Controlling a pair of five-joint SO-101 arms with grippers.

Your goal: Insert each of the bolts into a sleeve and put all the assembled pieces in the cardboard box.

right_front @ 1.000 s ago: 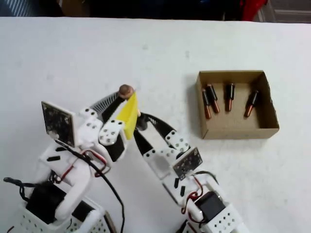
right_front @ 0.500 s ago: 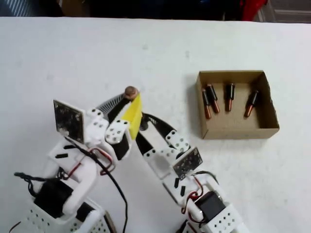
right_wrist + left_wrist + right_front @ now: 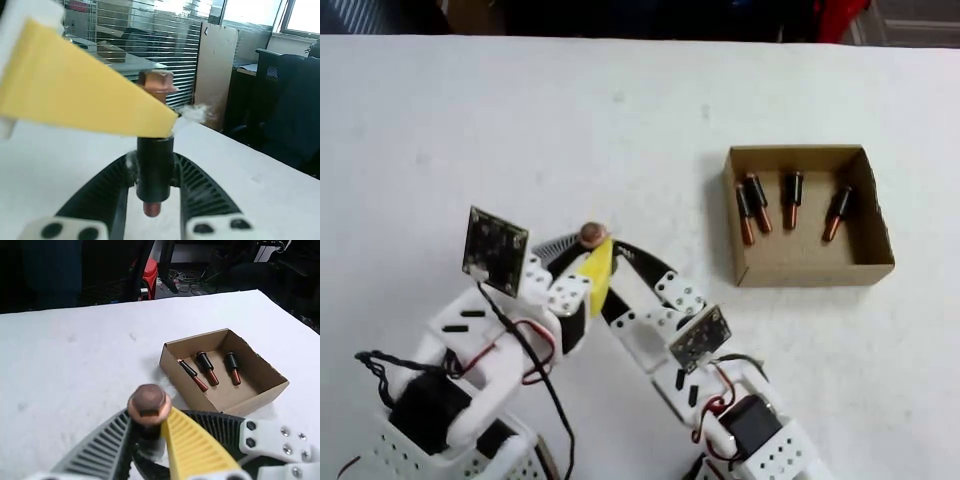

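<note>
Your left gripper point(image 3: 149, 416) pinches the bolt point(image 3: 149, 402) just under its head. Your right gripper point(image 3: 153, 176) squeezes the black sleeve point(image 3: 155, 162) around it. The left one has pulled back toward the tabletop's near edge. Farther off, toward the right edge, the cardboard box point(image 3: 802, 272) holds four finished pieces point(image 3: 790, 203).

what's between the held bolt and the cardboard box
Just bare white table between the bolt in its sleeve and the cardboard box, as the high view shows.

Clamped on a copper-headed bolt point(image 3: 149, 402).
Held upright between grey and yellow fingers point(image 3: 190, 445) of the left gripper point(image 3: 149, 416); beyond, four assembled pieces point(image 3: 206, 368) lying in the cardboard box point(image 3: 197, 342).
</note>
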